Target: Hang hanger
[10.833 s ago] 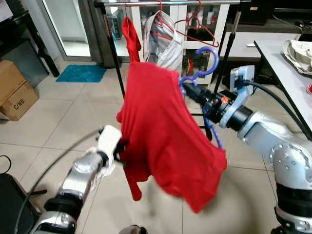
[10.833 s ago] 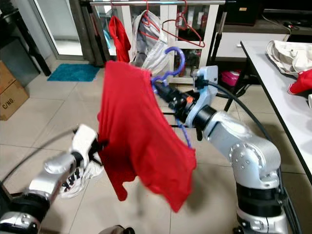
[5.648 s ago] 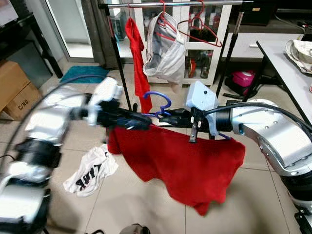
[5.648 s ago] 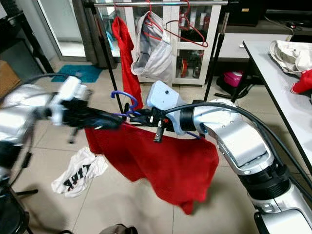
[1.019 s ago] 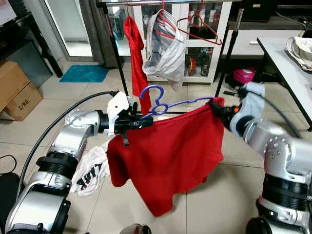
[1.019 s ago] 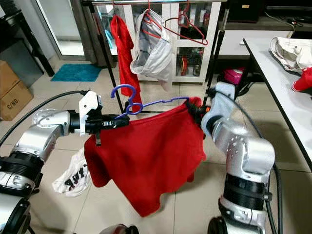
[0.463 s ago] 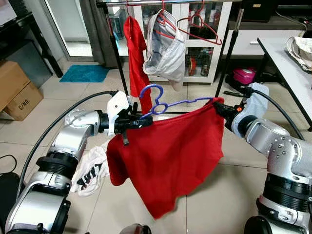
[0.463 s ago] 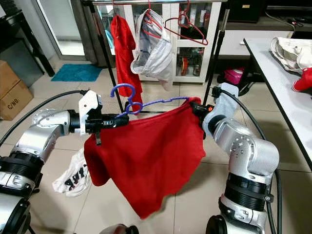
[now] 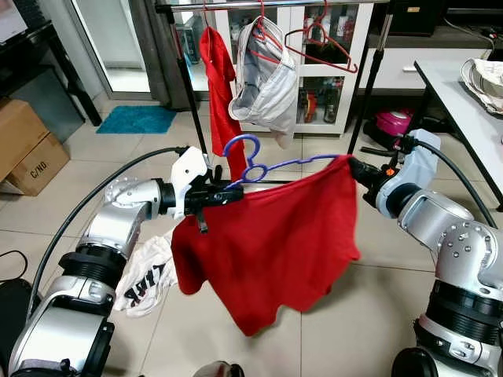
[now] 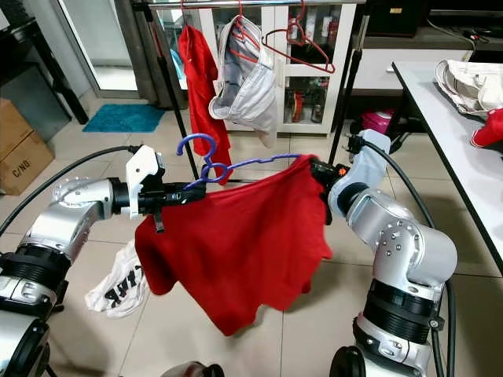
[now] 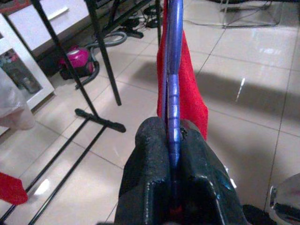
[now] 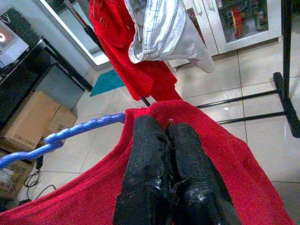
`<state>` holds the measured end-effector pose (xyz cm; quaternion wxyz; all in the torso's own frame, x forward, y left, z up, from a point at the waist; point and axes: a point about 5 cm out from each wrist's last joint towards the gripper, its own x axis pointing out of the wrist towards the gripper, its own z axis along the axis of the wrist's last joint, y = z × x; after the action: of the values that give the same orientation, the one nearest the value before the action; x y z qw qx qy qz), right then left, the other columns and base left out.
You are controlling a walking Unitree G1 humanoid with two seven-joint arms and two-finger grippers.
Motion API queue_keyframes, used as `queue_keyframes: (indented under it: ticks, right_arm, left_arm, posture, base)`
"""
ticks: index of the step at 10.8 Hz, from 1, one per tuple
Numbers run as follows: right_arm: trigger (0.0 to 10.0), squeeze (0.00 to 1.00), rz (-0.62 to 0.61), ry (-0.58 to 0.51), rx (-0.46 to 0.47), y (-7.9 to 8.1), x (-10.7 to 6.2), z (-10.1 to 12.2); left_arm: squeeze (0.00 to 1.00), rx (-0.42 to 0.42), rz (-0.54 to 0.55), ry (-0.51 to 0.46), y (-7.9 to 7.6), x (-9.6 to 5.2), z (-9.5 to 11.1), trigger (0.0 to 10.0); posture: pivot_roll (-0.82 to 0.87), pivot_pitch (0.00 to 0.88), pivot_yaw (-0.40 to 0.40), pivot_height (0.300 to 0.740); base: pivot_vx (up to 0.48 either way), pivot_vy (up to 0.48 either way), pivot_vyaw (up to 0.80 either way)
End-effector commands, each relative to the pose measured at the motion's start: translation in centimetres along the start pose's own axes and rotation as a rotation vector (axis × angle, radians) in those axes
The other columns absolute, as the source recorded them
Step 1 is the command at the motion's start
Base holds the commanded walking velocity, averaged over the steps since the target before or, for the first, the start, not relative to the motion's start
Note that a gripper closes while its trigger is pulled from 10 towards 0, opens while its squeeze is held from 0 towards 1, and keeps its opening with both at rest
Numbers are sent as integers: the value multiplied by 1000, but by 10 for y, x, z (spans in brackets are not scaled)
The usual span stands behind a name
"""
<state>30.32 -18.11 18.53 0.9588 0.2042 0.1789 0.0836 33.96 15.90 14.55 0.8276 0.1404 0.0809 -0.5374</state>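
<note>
A blue plastic hanger (image 9: 255,166) is held level in front of me, with a red shirt (image 9: 267,243) draped from it. My left gripper (image 9: 222,192) is shut on the hanger's left end; in the left wrist view the blue bar (image 11: 174,93) runs straight out from between the shut fingers (image 11: 150,154). My right gripper (image 9: 354,167) is shut on the shirt's right shoulder, at the hanger's other end. In the right wrist view the red cloth (image 12: 225,154) wraps around the fingertips and the hanger (image 12: 75,133) lies beside them. The clothes rail (image 9: 275,6) is behind and higher.
On the rail hang a red garment (image 9: 220,71), a white garment (image 9: 263,75) and one red empty hanger (image 9: 322,47). The rack's black posts (image 9: 369,78) stand behind the shirt. A white shirt (image 9: 149,275) lies on the floor. A table (image 9: 464,102) is on the right, a cardboard box (image 9: 23,145) on the left.
My right gripper has come down to the shirt's shoulder, and the hanging cloth is now spread between the two grippers. The left gripper has risen and moved sideways.
</note>
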Motion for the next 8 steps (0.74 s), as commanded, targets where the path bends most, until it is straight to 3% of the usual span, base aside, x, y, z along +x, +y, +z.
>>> queue_keyframes:
  ticks: [1,2,3,8]
  right_arm:
    - [0,0,10,-22,-16,6,-3,7]
    - [10000,0,8,-10,-43,6,-3,7]
    - [10000,1000,26,-6,-34,8,-2,6]
    - [10000,1000,47,61,-18,18,3,-5]
  left_arm:
    - [0,34,43,-28,10,-5,12,0]
    - [0,31,40,-32,9,-4,13,0]
    - [0,28,35,-38,9,-3,13,0]
    - [0,-10,-63,-90,1,1,18,0]
  posture:
    - [-175,0,139,740]
    - [-175,0,139,740]
    - [-177,0,140,740]
    - [-180,0,144,740]
  base:
    - [0,0,0]
    - [0,0,0]
    - [0,0,0]
    - [0,0,0]
